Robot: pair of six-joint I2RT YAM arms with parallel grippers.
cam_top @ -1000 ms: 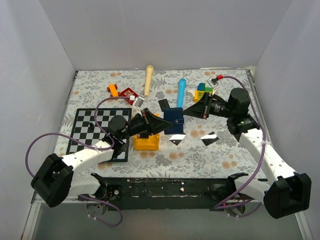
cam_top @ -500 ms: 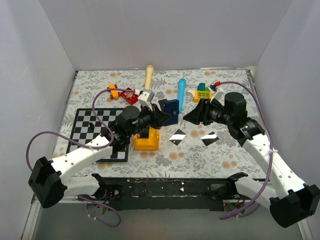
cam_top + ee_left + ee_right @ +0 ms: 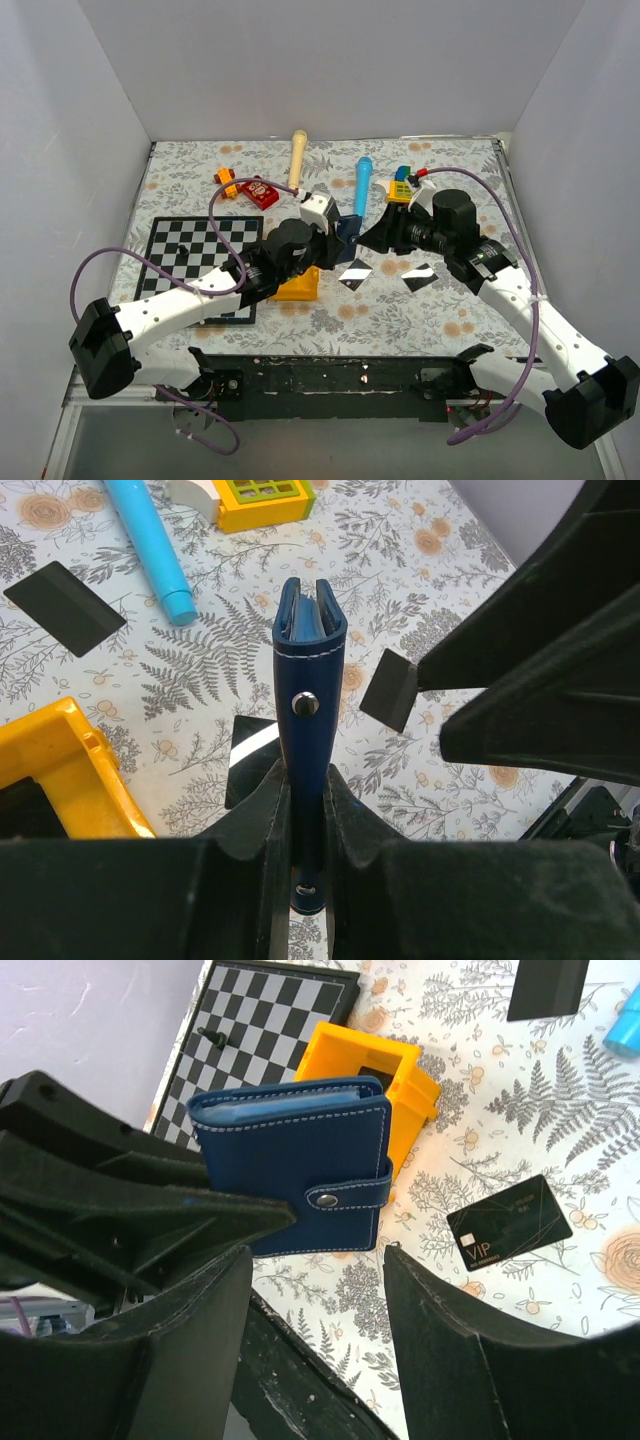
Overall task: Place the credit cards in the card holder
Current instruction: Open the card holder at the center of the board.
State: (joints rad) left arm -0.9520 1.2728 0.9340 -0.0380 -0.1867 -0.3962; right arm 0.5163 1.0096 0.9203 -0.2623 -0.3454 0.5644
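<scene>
One card holder [image 3: 305,670] | clamped edge-on in left hand [image 3: 308,780] | long axis pointing away

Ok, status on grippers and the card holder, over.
Left gripper shut on card holder, held off the table, snap fastened. Right gripper open, empty, facing it. Credit cards flat on the table below.

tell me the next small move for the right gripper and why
Probably close the right gripper on the snap tab and pull it open. The left gripper holds the wallet aloft, snapped shut; the right stands open beside it, and all three cards lie on the table.
</scene>
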